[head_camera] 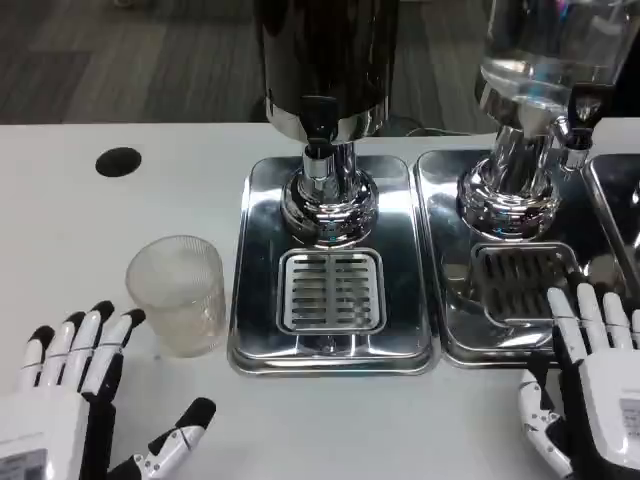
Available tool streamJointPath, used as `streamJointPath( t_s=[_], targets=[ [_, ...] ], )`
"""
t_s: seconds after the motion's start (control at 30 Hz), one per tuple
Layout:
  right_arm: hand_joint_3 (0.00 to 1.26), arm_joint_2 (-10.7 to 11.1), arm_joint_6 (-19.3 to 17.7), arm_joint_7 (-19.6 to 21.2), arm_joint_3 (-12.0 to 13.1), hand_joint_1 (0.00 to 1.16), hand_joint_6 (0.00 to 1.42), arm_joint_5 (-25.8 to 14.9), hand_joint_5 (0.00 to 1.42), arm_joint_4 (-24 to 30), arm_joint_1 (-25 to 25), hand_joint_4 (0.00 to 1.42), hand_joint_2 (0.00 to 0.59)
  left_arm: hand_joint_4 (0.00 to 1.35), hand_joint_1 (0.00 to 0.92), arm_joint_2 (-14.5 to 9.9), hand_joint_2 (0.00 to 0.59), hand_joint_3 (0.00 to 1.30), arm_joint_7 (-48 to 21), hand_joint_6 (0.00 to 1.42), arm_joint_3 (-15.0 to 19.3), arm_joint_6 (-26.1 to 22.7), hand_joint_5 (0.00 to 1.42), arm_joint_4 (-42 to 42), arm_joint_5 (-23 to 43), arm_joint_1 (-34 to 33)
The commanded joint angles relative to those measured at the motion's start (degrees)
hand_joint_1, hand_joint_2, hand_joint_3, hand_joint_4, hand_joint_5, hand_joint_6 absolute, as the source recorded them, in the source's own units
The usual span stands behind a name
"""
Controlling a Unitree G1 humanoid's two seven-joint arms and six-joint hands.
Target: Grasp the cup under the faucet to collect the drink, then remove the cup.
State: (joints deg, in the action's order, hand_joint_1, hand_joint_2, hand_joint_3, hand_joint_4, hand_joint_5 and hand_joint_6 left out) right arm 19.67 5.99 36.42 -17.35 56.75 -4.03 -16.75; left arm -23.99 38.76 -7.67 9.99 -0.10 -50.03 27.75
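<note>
A clear ribbed plastic cup (178,293) stands upright on the white table, left of the middle steel drip tray (258,290). The dark dispenser's faucet (320,150) hangs above that tray's slotted grate (331,290), and nothing stands on the grate. My left hand (80,400) lies at the bottom left, just below and left of the cup, fingers spread, holding nothing. My right hand (592,385) is at the bottom right, fingers extended over the front edge of the right drip tray (455,330), also holding nothing.
A second dispenser with a clear tank (545,50) stands on the right tray. A black round hole (118,161) sits in the table at the far left. Open white table surface (340,430) runs along the front between my hands.
</note>
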Motion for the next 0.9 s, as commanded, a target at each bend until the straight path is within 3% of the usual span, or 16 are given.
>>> streamJointPath(
  t_s=[0.03,0.13,0.27,0.33,0.63,0.9],
  targets=[
    [0.09,-0.1,0.5,0.1,0.0,0.0,0.0,0.2,0.0,1.3,-0.7,0.0,0.546,0.0,0.0,0.0,0.155,0.18,0.3,0.03,0.6,1.0,0.06,0.0,1.0,-0.3],
    [0.09,-0.2,0.8,0.1,0.0,0.0,0.0,0.4,0.0,1.6,-1.2,0.0,0.545,0.0,0.0,0.2,0.154,0.18,0.3,0.03,0.8,1.6,0.06,0.2,1.9,-1.0],
    [0.09,0.0,1.2,0.1,0.4,0.0,0.0,0.3,0.0,2.5,-1.9,0.0,0.545,0.0,0.0,0.1,0.078,0.19,-1.3,0.03,1.7,3.4,0.08,0.1,5.3,-3.1],
    [0.09,0.1,1.2,0.2,0.7,0.0,0.0,0.1,0.0,3.0,-2.3,0.0,0.545,0.0,0.0,0.0,0.071,0.19,-2.5,0.04,2.3,3.5,0.09,-0.7,6.1,-4.2],
    [0.09,0.3,0.6,0.2,1.8,0.0,0.0,-0.9,0.0,2.8,-3.3,0.0,0.544,0.0,0.0,1.5,0.032,0.23,-9.8,0.08,4.0,-1.2,0.13,-0.7,8.0,-14.4],
    [0.1,0.1,0.3,0.1,1.5,0.0,0.0,-1.5,0.0,1.5,-2.5,0.0,0.544,0.0,0.0,3.1,0.023,0.14,-15.7,0.1,4.6,-5.7,0.14,4.4,11.9,-20.5]
  ],
)
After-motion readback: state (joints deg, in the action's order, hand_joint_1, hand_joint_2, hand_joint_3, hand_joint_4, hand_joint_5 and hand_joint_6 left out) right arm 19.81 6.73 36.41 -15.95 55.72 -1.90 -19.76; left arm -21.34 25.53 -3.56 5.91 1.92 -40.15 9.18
